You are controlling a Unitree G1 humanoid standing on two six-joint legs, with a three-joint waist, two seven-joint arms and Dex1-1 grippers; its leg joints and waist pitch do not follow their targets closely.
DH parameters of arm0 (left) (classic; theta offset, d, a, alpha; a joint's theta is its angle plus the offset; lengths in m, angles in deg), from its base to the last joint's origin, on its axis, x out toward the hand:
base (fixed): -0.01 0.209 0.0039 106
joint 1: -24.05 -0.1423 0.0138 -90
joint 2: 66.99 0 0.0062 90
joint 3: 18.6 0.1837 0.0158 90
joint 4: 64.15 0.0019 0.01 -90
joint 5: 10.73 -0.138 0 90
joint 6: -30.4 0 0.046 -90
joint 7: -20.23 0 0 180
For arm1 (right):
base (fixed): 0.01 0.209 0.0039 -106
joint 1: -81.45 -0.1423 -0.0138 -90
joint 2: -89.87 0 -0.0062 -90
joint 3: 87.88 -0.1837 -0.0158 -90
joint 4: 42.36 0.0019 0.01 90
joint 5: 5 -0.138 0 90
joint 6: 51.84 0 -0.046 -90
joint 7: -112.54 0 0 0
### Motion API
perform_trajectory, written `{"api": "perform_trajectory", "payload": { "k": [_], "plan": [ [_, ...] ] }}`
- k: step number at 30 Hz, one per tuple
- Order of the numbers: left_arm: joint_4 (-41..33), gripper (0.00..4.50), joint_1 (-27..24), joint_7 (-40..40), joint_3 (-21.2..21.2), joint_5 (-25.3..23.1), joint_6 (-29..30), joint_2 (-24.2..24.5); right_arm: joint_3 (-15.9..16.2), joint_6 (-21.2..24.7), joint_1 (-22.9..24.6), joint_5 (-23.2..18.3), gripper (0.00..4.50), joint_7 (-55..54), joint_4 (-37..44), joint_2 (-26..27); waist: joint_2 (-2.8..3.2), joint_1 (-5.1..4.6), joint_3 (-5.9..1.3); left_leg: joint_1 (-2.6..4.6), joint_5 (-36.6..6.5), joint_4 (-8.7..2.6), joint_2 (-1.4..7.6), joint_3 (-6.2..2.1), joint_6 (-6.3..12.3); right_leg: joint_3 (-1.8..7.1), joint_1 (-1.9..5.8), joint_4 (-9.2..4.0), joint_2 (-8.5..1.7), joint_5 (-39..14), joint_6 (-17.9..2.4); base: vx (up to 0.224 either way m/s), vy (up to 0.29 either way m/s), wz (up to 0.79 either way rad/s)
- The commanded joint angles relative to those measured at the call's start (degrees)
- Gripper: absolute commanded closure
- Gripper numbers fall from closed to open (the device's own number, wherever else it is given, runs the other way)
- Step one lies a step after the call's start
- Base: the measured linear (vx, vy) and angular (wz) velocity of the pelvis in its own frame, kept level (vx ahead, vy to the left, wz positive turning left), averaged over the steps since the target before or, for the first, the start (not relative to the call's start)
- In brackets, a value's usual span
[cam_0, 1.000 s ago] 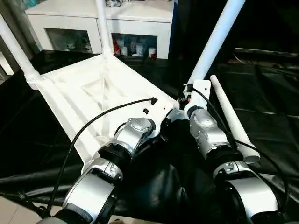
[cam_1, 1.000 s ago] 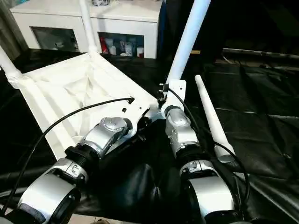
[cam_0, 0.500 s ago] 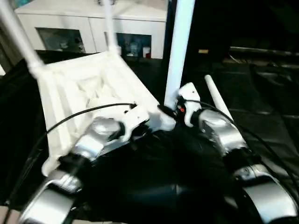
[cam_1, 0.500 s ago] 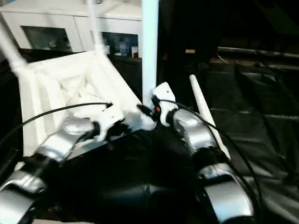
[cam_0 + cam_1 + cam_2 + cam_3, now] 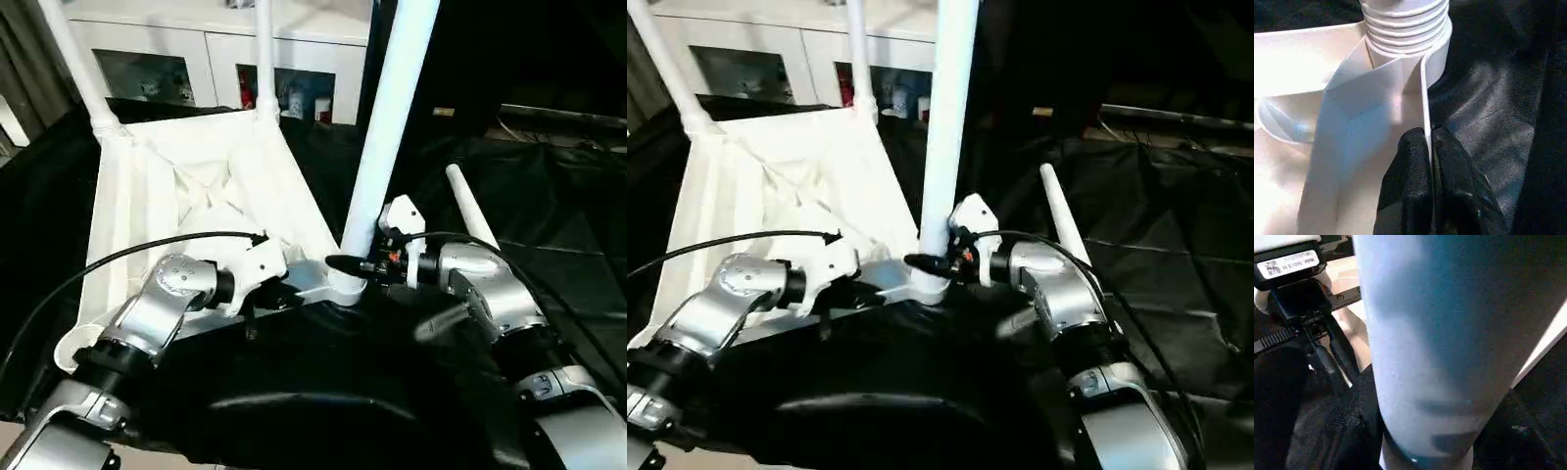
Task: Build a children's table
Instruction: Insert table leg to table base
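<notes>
1. A white label with small dark print is seen on the black housing (image 5: 1290, 271) of the left gripper in the right wrist view; its characters are too small to be read. No other writing can be made out.
2. The items behind the glass fronts of the white cabinet (image 5: 211, 39) at the far side are too small to be identified. The tops of the three fitted legs are cut off by the upper edge of the head views.
3. The children's table (image 5: 196, 201) is lain upside down on a black sheet (image 5: 549, 211), left of centre, its ribbed underside turned up. Legs are stood in the far-left socket (image 5: 73, 59), the far-right socket (image 5: 265, 54) and the near-right socket (image 5: 387, 137).
4. A fourth loose leg (image 5: 470, 201) is lain on the sheet to the right of the table, just beyond the right forearm.
5. The left gripper (image 5: 1429, 147) is pinched together on the thin edge wall of the tabletop, just beside the near-right socket, where screw threads (image 5: 1403, 17) are seen.
6. The right gripper (image 5: 343, 264) is set beside the foot of the near-right leg, with its black fingers (image 5: 1354, 423) shut.
</notes>
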Motion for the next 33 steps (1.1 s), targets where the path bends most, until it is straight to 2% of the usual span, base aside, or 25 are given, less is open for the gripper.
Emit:
{"api": "perform_trajectory", "payload": {
  "k": [1,4,7,8,9,10,11,12,13,14,15,16,18,19,20,21,22,23,24,26,27,28,33],
  "plan": [
    [-4.3,4.50,0.5,4.6,0.7,1.6,-2.0,0.5,3.3,6.8,5.0,4.4,2.60,-1.2,-5.9,-2.4,0.71,0.09,-2.75,0.36,-7.5,-4.20,7.03,-2.63,3.13,5.02,2.41,-3.86,-8.83,-7.5,-11.3,0.000,0.000,0.00],
    [-4.1,4.50,0.5,4.3,0.8,1.6,-1.6,0.2,3.0,7.2,5.3,4.5,2.60,-1.7,-5.8,-2.0,0.55,0.13,-2.81,0.21,-6.4,-4.02,6.85,-2.53,3.66,4.96,2.54,-3.75,-8.86,-5.7,-11.5,0.000,0.000,0.00],
    [-2.6,4.50,1.1,1.0,0.2,0.7,-0.3,-1.3,1.4,6.8,5.0,5.0,2.60,-7.0,-8.4,-0.7,0.47,0.13,-2.66,0.28,-6.8,-4.13,6.93,-2.57,3.49,4.94,2.45,-3.91,-8.92,-7.0,-11.3,0.000,0.000,0.00],
    [-2.5,4.50,1.2,0.7,0.2,0.6,-0.2,-1.4,1.2,6.8,5.0,5.0,2.60,-7.6,-8.7,-0.6,0.55,0.06,-2.38,0.31,-8.6,-4.32,6.90,-2.62,3.06,4.95,2.33,-4.33,-8.95,-10.1,-11.1,0.000,0.000,0.00],
    [-1.9,4.50,1.5,-0.5,-0.1,0.4,0.4,-2.0,0.5,6.8,4.6,5.2,2.60,-10.3,-9.9,0.0,0.60,-0.02,-2.10,0.64,-11.2,-4.45,6.87,-2.65,2.22,5.03,2.10,-4.94,-9.04,-15.2,-10.4,0.000,0.000,0.00],
    [-0.2,4.50,2.4,-3.9,-0.4,-0.8,1.5,-3.5,-1.4,6.8,3.7,5.7,2.60,-17.6,-12.8,1.2,0.59,-0.15,-1.81,0.96,-13.5,-4.60,6.85,-2.77,1.17,5.14,1.87,-5.55,-9.23,-20.5,-9.5,0.000,0.000,0.00],
    [0.2,4.50,2.6,-4.6,-0.4,-1.1,1.8,-3.8,-1.8,6.9,3.5,5.8,2.60,-19.0,-13.4,1.5,0.50,-0.31,-1.82,1.15,-14.2,-4.64,6.89,-2.86,0.53,5.24,1.94,-5.68,-9.24,-21.8,-9.2,0.000,0.000,0.00],
    [1.8,4.50,3.6,-7.8,-0.6,-2.1,3.2,-5.3,-3.6,7.3,2.7,5.8,2.60,-25.7,-15.6,2.7,0.65,-0.76,-1.36,1.43,-18.0,-5.04,6.82,-3.29,-0.91,5.07,1.56,-6.07,-9.12,-27.4,-7.7,0.000,0.000,0.00],
    [2.7,4.50,4.3,-9.6,-0.8,-2.6,3.9,-6.2,-4.5,7.4,2.3,5.8,2.60,-28.6,-16.6,3.2,0.65,-0.76,-1.36,1.43,-18.0,-5.04,6.82,-3.29,-0.91,5.07,1.56,-6.07,-9.12,-27.4,-7.7,0.000,0.000,0.00],
    [2.7,4.50,4.3,-9.6,-0.8,-2.6,3.9,-6.2,-4.5,7.4,2.3,5.8,2.60,-28.6,-16.6,3.2,0.49,-1.11,-1.26,1.67,-21.0,-5.04,6.53,-3.53,-1.87,4.78,1.49,-6.54,-9.24,-32.1,-6.2,-0.062,0.018,-0.10],
    [7.0,4.50,7.2,-17.3,-1.9,-3.9,7.3,-10.3,-7.2,6.6,1.2,5.1,2.60,-37.6,-18.9,5.5,0.74,-1.15,-1.37,1.53,-21.8,-5.04,6.43,-3.72,-2.10,4.72,1.61,-6.86,-9.49,-34.1,-4.8,-0.093,0.032,-0.15],
    [9.0,4.50,8.5,-20.5,-2.5,-4.1,8.7,-12.2,-8.4,6.5,0.6,4.4,2.60,-40.7,-19.8,6.7,0.51,-1.56,-1.32,1.62,-22.4,-5.15,6.44,-3.86,-2.53,4.30,1.47,-7.15,-9.42,-34.8,-4.0,-0.062,0.026,-0.11],
    [13.5,4.50,11.3,-26.6,-3.4,-4.3,10.4,-16.4,-10.4,6.1,-1.0,3.3,2.60,-47.6,-21.9,9.3,0.83,-1.73,-1.44,2.42,-24.1,-5.00,6.41,-3.84,-2.97,4.12,0.94,-7.66,-9.39,-34.3,-3.8,-0.030,0.015,-0.03],
    [13.5,4.50,11.3,-26.6,-3.4,-4.3,10.4,-16.4,-10.4,6.1,-1.0,3.3,2.60,-47.6,-21.9,9.3,0.75,-1.88,-1.46,2.57,-25.4,-4.93,6.35,-3.94,-2.92,3.73,1.00,-7.87,-9.38,-33.8,-3.7,-0.058,0.034,-0.02],
    [17.5,4.50,13.5,-31.0,-3.9,-4.6,10.8,-20.3,-11.4,5.5,-3.0,2.7,2.60,-53.3,-24.6,11.8,0.78,-2.18,-1.38,1.92,-24.8,-5.14,6.24,-3.82,-2.31,3.85,1.17,-7.92,-9.41,-33.0,-3.6,0.000,0.000,0.00],
    [19.0,4.50,14.3,-32.6,-4.1,-4.8,10.9,-21.7,-11.7,5.2,-3.7,2.5,2.60,-55.6,-25.8,12.6,0.89,-2.19,-1.37,1.91,-24.7,-5.17,6.26,-3.98,-2.43,3.88,1.08,-7.80,-9.49,-32.7,-3.6,0.000,0.000,0.00],
    [20.1,4.50,14.9,-33.7,-4.3,-4.8,11.0,-22.9,-12.1,5.1,-4.4,2.0,2.60,-57.1,-26.8,13.4,1.21,-2.15,-1.33,2.77,-26.4,-4.87,6.17,-3.81,-2.60,3.84,0.39,-8.23,-9.44,-33.3,-3.7,0.000,0.000,0.00],
    [21.5,4.50,15.7,-34.8,-4.3,-5.1,11.1,-24.2,-12.9,5.2,-5.2,1.2,2.60,-59.2,-28.0,14.4,1.01,-2.30,-1.27,2.95,-26.9,-4.80,6.01,-3.63,-2.44,3.81,0.22,-8.44,-9.31,-33.5,-3.5,0.000,0.000,0.00],
    [22.2,4.50,16.2,-35.5,-4.2,-5.3,11.2,-25.2,-13.3,5.4,-5.7,0.7,2.60,-60.3,-28.9,15.2,0.96,-2.37,-1.25,2.58,-27.2,-4.96,6.02,-3.90,-2.31,3.67,0.57,-8.31,-9.44,-33.4,-3.3,0.000,0.000,0.00],
    [22.7,4.50,16.5,-36.0,-4.3,-5.4,11.3,-25.8,-13.2,5.5,-6.2,0.8,2.60,-60.7,-29.4,15.8,1.07,-2.30,-1.35,2.37,-27.8,-5.43,6.34,-3.92,-2.11,3.78,0.66,-8.28,-9.47,-31.3,-3.2,0.000,0.000,0.00],
    [22.6,4.50,16.5,-36.1,-4.2,-5.6,11.5,-26.1,-12.9,5.7,-6.5,1.3,2.60,-60.8,-29.4,16.1,1.05,-2.25,-1.40,2.32,-27.3,-5.44,6.38,-3.92,-2.17,3.85,0.75,-8.17,-9.49,-30.3,-3.5,0.000,0.000,0.00],
    [23.0,4.50,16.7,-36.4,-4.0,-5.7,11.5,-26.5,-12.9,5.7,-6.9,1.6,2.60,-60.9,-29.7,16.6,1.06,-2.22,-1.40,1.97,-26.5,-5.69,6.59,-3.96,-2.28,4.05,0.96,-7.83,-9.61,-27.9,-4.2,0.000,0.000,0.00],
    [24.7,4.50,17.1,-37.1,-4.0,-5.8,10.9,-26.5,-13.3,5.3,-7.9,2.4,2.60,-61.9,-30.8,17.5,0.97,-2.06,-1.44,1.78,-24.5,-5.67,6.60,-3.62,-2.04,4.50,1.05,-7.31,-9.85,-24.7,-6.3,0.000,0.000,0.00]
  ]
}}
